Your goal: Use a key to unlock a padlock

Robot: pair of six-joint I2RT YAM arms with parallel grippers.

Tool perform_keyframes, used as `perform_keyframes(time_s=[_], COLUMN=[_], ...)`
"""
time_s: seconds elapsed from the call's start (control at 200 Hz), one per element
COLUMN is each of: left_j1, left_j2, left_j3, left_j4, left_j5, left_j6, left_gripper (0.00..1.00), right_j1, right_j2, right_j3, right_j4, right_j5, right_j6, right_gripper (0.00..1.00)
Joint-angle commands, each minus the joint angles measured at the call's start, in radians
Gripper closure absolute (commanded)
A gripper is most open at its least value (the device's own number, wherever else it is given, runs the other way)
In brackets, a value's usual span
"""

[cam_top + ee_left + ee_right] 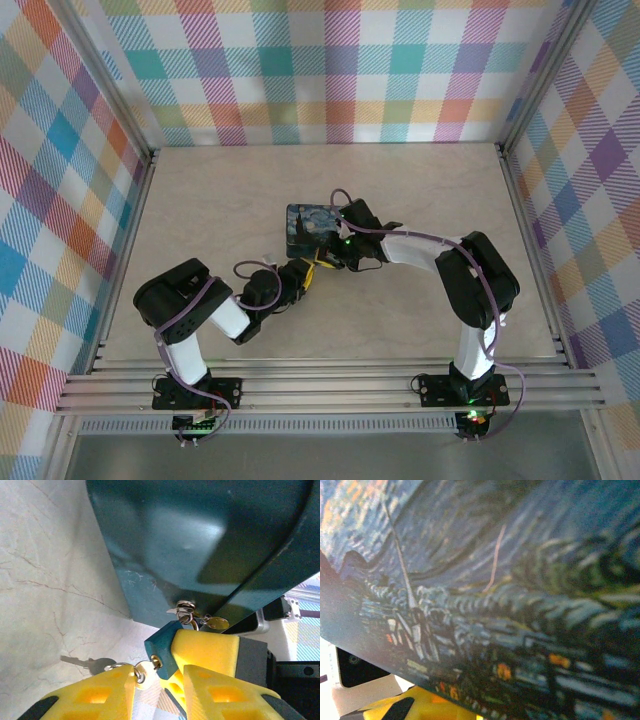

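Observation:
A boxy dark-blue box (309,227) with a swirly night-sky top (485,580) and dark teal sides (200,535) sits mid-table. At its lower edge a small teal padlock (161,645) shows a brass keyhole with the pale key (141,674) in it. A ring joins that key to a grey spare key (85,664) lying on the table. My right gripper (343,240) has yellow fingers (212,647) pressed on the padlock's sides. My left gripper (160,680) stands open around the key's head, its left finger (95,695) touching the ring.
More metal rings and a brass key (217,623) hang at the box's bottom edge. Plaid walls (330,70) and aluminium rails (330,385) enclose the beige table (220,190). Both arms crowd the middle in front of the box.

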Motion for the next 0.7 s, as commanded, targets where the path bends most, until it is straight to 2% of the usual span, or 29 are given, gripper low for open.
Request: perform_keyframes(time_s=[0.0,0.21,0.485,0.555,0.65,0.695], left_j1=[-0.014,-0.015,-0.016,-0.016,-0.016,-0.015], left_j2=[0.019,0.035,0.038,0.037,0.03,0.024], left_j3=[-0.003,0.018,0.04,0.042,0.037,0.032], left_j4=[0.039,0.051,0.056,0.058,0.058,0.058], left_j5=[0.006,0.013,0.022,0.022,0.016,0.01], left_j6=[-0.012,-0.012,-0.014,-0.012,0.002,0.014], left_gripper=[0.69,0.68,0.78,0.84,1.0,1.0], right_j1=[0.002,0.001,0.001,0.0,-0.002,-0.002], right_j2=[-0.029,-0.03,-0.03,-0.03,-0.03,-0.033], right_j3=[0.003,0.005,0.007,0.006,0.004,0.005], right_j4=[0.016,0.014,0.03,0.033,0.038,0.039], right_j5=[-0.058,-0.061,-0.077,-0.082,-0.092,-0.096], right_j6=[0.031,0.032,0.053,0.057,0.068,0.072], right_gripper=[1.0,1.0,1.0,1.0,1.0,1.0])
